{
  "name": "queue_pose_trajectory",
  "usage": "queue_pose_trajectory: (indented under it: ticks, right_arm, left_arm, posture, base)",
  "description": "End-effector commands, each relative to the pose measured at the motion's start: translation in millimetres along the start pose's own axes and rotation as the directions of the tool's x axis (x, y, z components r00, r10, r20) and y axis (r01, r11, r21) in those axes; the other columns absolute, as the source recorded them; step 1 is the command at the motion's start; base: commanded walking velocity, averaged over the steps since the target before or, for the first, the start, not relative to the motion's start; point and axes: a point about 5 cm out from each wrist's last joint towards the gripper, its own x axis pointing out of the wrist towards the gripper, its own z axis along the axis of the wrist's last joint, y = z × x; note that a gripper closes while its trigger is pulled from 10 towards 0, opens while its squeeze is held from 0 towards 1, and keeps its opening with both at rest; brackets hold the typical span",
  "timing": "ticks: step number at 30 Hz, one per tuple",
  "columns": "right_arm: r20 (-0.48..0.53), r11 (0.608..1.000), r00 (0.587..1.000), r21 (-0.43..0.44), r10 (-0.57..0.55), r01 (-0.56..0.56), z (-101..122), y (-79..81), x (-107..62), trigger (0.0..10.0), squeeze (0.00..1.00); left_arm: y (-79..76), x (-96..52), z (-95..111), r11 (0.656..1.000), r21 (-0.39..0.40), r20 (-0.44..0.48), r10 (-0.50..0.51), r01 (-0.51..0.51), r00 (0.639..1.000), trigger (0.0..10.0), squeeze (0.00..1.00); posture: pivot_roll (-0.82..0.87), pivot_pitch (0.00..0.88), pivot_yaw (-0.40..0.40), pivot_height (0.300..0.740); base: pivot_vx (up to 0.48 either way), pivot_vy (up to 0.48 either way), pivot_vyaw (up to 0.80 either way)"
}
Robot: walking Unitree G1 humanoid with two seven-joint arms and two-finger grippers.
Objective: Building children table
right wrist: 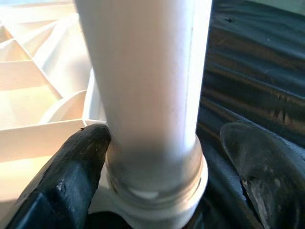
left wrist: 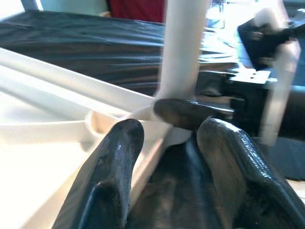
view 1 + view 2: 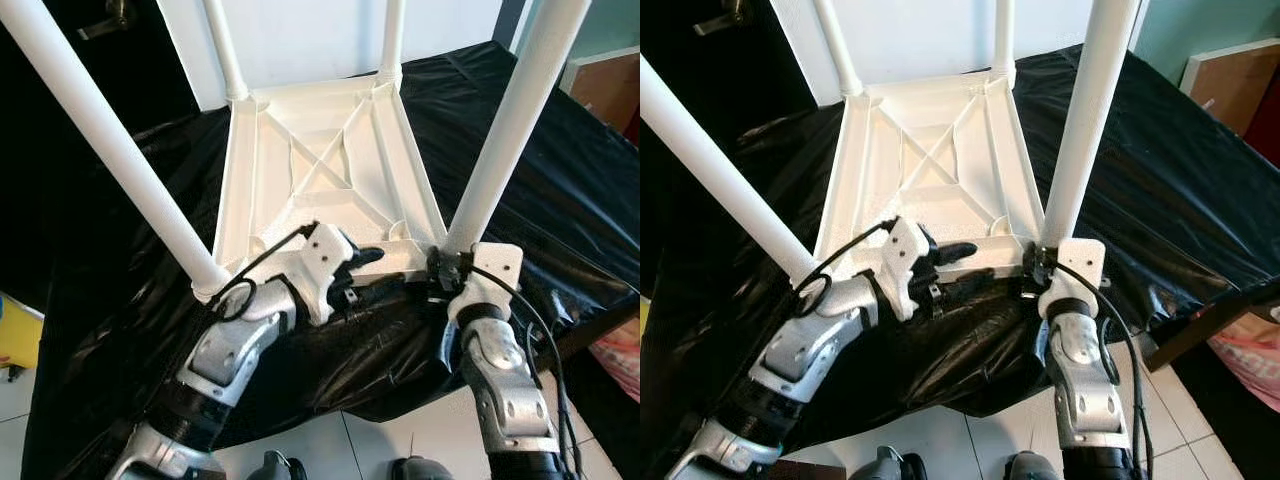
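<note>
A white plastic children's table (image 3: 320,160) lies upside down on a black plastic sheet (image 3: 560,190), with its legs pointing up. My right gripper (image 3: 445,268) is at the base of the near right leg (image 3: 510,130). In the right wrist view this leg (image 1: 147,86) stands between the open fingers (image 1: 71,171); one finger touches the collar and the other is apart. My left gripper (image 3: 362,272) is open at the table's front rim (image 2: 57,131), pointing toward that leg's socket. The near left leg (image 3: 110,150) and two far legs (image 3: 225,50) stand in their sockets.
The sheet hangs over the front edge above a tiled floor (image 3: 330,450). A brown box (image 3: 610,90) stands at the back right, a dark board edge (image 3: 600,330) juts out at the right, and something yellow (image 3: 18,335) sits low on the left.
</note>
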Motion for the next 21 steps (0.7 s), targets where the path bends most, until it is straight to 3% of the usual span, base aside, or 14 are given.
queue_pose_trajectory:
  ticks: [1, 3, 5, 8, 13, 21]
  right_arm:
    - [0.004, 1.0, 1.0, -0.003, 0.02, -0.02, -1.1, 1.4, -6.1, 10.0, 0.0]
    - [0.004, 1.0, 1.0, -0.007, 0.025, -0.025, -1.5, 0.9, -8.3, 10.0, 0.0]
    - [0.002, 0.999, 1.0, -0.025, 0.02, -0.019, -2.5, -2.3, -12.0, 10.0, 0.0]
    - [-0.003, 0.999, 1.0, -0.036, 0.01, -0.01, -3.4, -5.1, -13.4, 10.0, 0.0]
    - [-0.006, 0.999, 1.0, -0.046, -0.006, 0.006, -3.5, -10.2, -13.3, 10.0, 0.0]
    - [-0.005, 0.999, 1.0, -0.05, -0.007, 0.006, -3.5, -12.4, -14.0, 10.0, 0.0]
  left_arm:
    - [16.9, -7.2, -7.5, 0.994, 0.035, -0.045, 0.108, -0.106, 0.993, 10.0, 0.0]
    - [24.5, -9.6, -9.8, 0.988, 0.052, -0.063, 0.147, -0.144, 0.987, 10.0, 0.0]
    - [34.3, -18.3, -20.4, 0.98, 0.121, -0.139, 0.175, -0.159, 0.975, 10.0, 0.0]
    - [36.7, -24.3, -28.0, 0.978, 0.155, -0.189, 0.169, -0.141, 0.967, 10.0, 0.0]
    - [37.0, -34.6, -40.3, 0.985, 0.149, -0.263, 0.123, -0.086, 0.957, 10.0, 0.0]
    - [34.1, -35.9, -44.2, 0.99, 0.133, -0.287, 0.078, -0.041, 0.955, 10.0, 0.0]
  posture:
    - [-0.14, 0.121, 0.087, 0.74]
    - [-0.14, 0.121, 0.087, 0.74]
    - [-0.15, 0.126, 0.092, 0.74]
    - [-0.15, 0.128, 0.095, 0.74]
    - [-0.15, 0.131, 0.101, 0.74]
    - [-0.15, 0.13, 0.103, 0.74]
  base:
    - [0.0, 0.0, 0.0]
    - [0.0, 0.0, 0.0]
    - [0.0, 0.0, 0.0]
    - [0.0, 0.0, 0.0]
    - [0.0, 0.0, 0.0]
    - [0.0, 0.0, 0.0]
